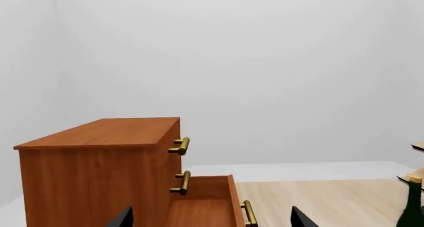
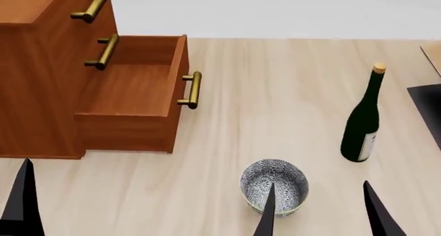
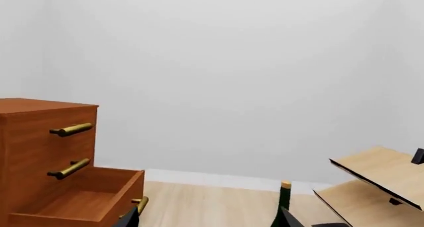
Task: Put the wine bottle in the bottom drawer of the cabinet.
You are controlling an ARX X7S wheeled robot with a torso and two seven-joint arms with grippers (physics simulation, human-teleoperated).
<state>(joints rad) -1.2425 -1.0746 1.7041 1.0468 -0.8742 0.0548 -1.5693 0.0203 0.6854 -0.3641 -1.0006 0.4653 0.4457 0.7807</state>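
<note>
Pale wood tabletop, plain grey-white walls. Dark green wine bottle, tan cork, white label, upright near right edge, well apart from cabinet. Bottom drawer pulled out. Patterned bowl only in head view; light rack clearest in right wrist. Both claws spread, holding nothing.

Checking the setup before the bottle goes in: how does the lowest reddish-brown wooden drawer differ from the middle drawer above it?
The lowest reddish-brown wooden drawer is pulled out and its bare inside shows; the middle drawer is shut flush with the cabinet. The lowest drawer's brass bar handle stands well forward of the middle drawer's handle. They share the same wood and the same handle style.
</note>
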